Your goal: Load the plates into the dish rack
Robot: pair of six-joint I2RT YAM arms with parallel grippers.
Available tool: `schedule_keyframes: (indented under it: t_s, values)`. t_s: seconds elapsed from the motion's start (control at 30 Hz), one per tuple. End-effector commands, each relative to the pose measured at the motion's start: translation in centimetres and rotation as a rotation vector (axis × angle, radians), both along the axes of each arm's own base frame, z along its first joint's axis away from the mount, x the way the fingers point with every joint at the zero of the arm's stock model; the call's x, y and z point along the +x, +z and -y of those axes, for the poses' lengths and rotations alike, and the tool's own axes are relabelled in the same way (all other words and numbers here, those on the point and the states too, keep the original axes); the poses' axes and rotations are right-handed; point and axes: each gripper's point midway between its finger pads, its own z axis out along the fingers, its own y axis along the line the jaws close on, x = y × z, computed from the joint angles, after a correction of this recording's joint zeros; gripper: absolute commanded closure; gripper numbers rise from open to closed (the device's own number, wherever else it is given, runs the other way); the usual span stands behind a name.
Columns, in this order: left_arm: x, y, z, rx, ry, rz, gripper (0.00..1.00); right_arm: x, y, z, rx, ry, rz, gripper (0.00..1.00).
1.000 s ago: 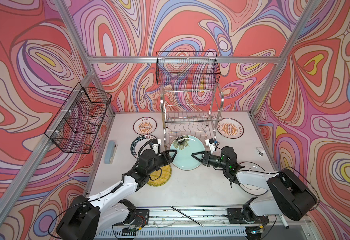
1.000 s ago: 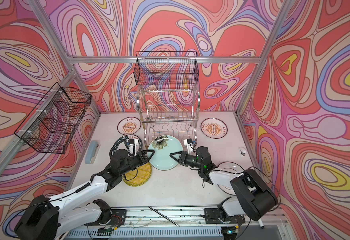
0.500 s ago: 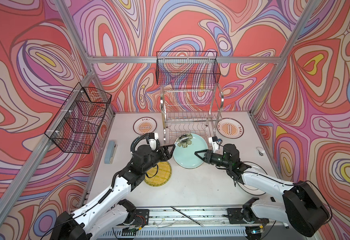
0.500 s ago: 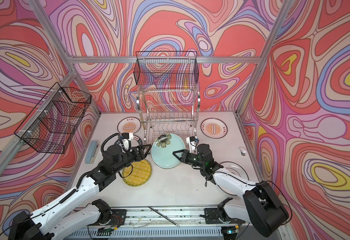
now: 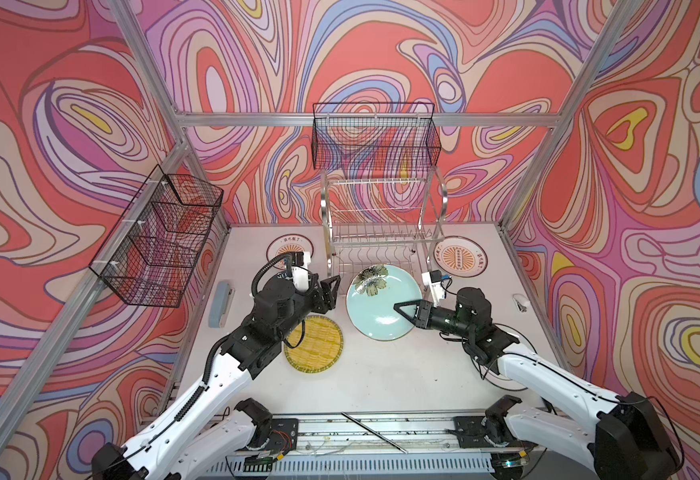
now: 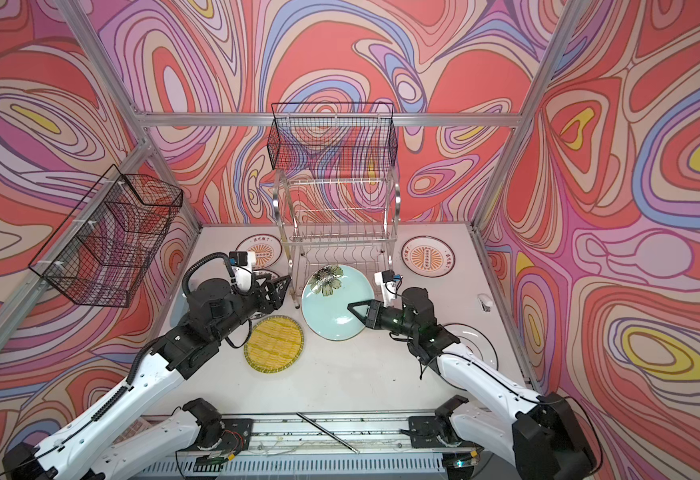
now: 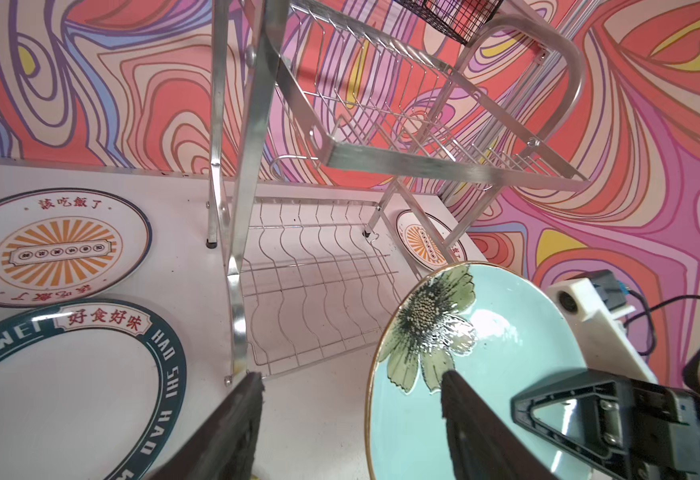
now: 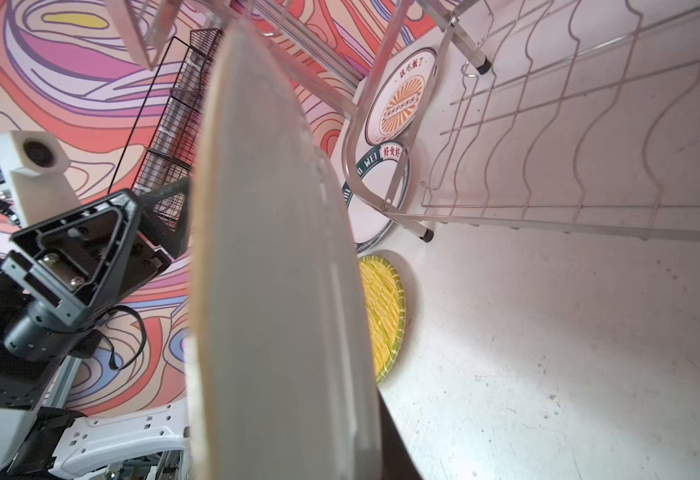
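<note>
A black mesh basket (image 5: 157,237) is hanging on the left wall, and below it a blue-grey block (image 5: 221,303) is lying lengthwise along the left edge of the tabletop (image 5: 381,382). Next, the left sunburst plate (image 7: 55,247) and the green-lettered plate (image 7: 70,395) are lying flat, just beside each other, near the rack's left legs. The left fingers (image 7: 236,424) are hovering between the green-lettered plate and the aqua plate (image 5: 369,316), pointing toward the rack, spread wide and gripping nothing. In both top views they are sitting just beside the aqua plate's left rim, apart from it. The yellow plate (image 5: 314,347) is lying flat nearer the front, with a broad strip of bare tabletop stretching before it. The dish rack (image 5: 381,232) is standing at the back middle, its long axis running left to right and its wavy lower shelf opening toward the arms. The aqua plate is being held tilted up just in front of that shelf, its face turning up and toward the left arm, its flowered rim pointing at the shelf's front edge. The right fingers (image 5: 399,306) are pinching closed over its right rim, one on the face, one on the pale underside. Further right, the right sunburst plate (image 5: 458,259) is lying flat beside the rack's right legs, and the black-ringed plate (image 6: 479,345) is lying partly hidden under the right arm
</note>
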Motion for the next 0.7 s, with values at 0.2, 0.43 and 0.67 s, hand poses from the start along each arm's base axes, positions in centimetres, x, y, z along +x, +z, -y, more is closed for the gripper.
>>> schedule_keyframes:
  t_s: [0.2, 0.43, 0.67]
  values:
    - [-0.7, 2.2, -1.1, 0.011, 0.025, 0.08, 0.26, -0.5, 11.2, -0.2, 0.078, 0.038, 0.319, 1.0]
    - [-2.4, 3.1, -0.8, 0.004, -0.044, 0.094, 0.26, 1.3, 16.4, -0.2, 0.119, -0.022, 0.48, 1.0]
    - [-3.7, 4.2, -0.4, 0.007, -0.11, 0.104, 0.27, 3.6, 20.2, 0.1, 0.132, -0.121, 0.579, 1.0]
